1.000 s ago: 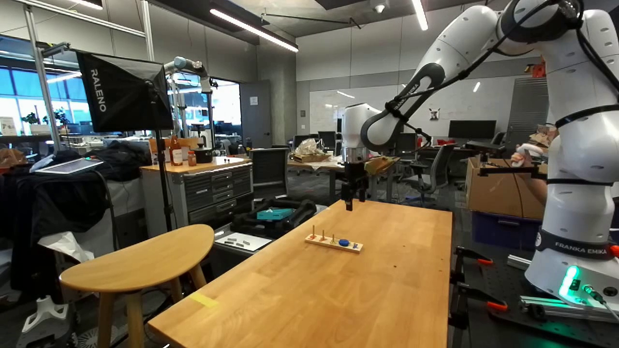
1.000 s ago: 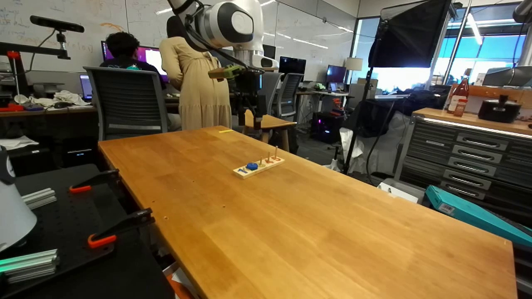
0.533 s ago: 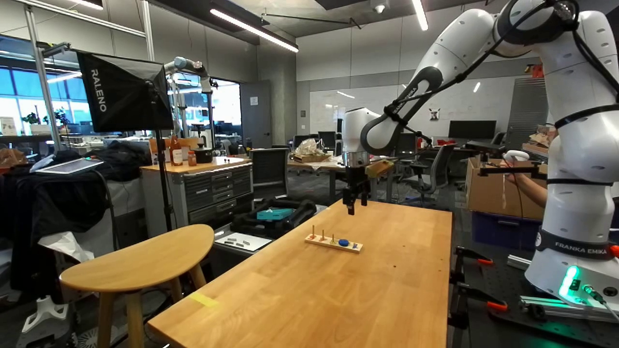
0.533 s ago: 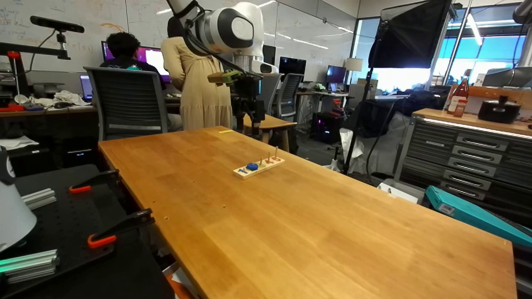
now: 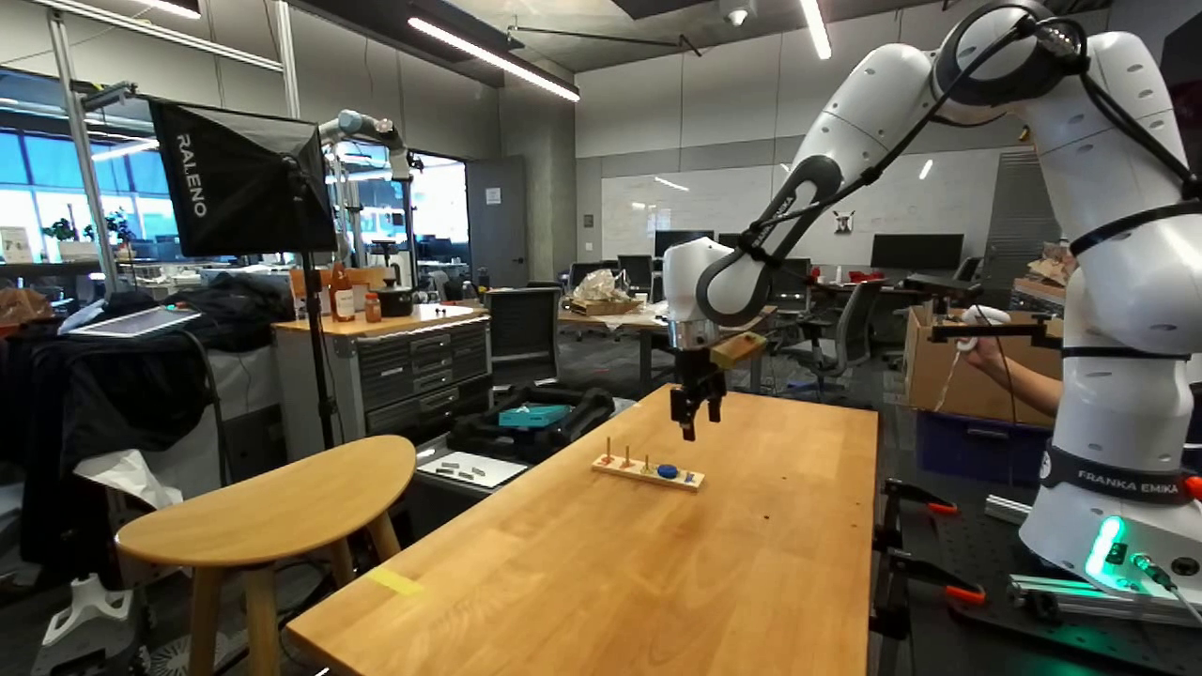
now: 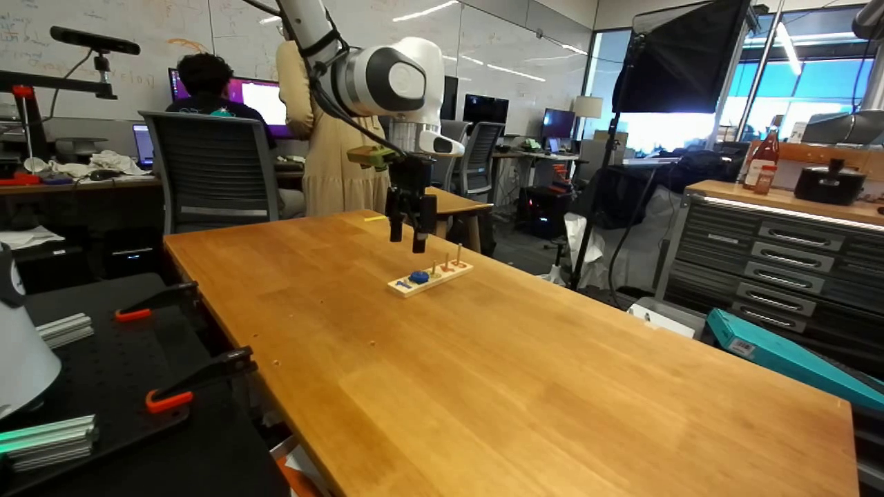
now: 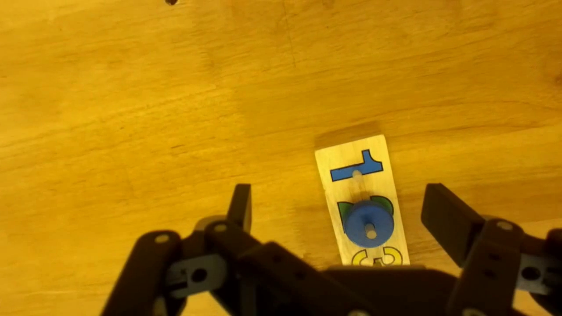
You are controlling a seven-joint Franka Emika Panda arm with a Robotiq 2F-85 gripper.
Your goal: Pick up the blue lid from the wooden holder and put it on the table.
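Observation:
The blue lid (image 5: pixel 667 470) is a small round disc on a peg of the wooden holder, also visible in an exterior view (image 6: pixel 418 277). In the wrist view the lid (image 7: pixel 358 224) lies over the green figure, with the peg's tip through its middle. The pale wooden holder (image 5: pixel 639 477) lies on the table (image 5: pixel 714 573), with upright pegs and printed digits. In the wrist view my gripper body hides the rest of the holder (image 7: pixel 336 154). My gripper (image 6: pixel 407 244) is open and empty above the holder. In the wrist view its fingers (image 7: pixel 338 193) are wide apart, one each side of the lid.
A stool with a rounded wooden top (image 5: pixel 272 507) stands beside the table. Black clamps with orange tips (image 6: pixel 169 400) grip the table edge on the robot's side. A drawer cabinet (image 6: pixel 780 255) and a teal box (image 6: pixel 780 359) are beyond the opposite edge.
My gripper has moved down toward the holder and stays open. The lid and holder have not moved. A person's hand with a white controller has shifted behind the arm.

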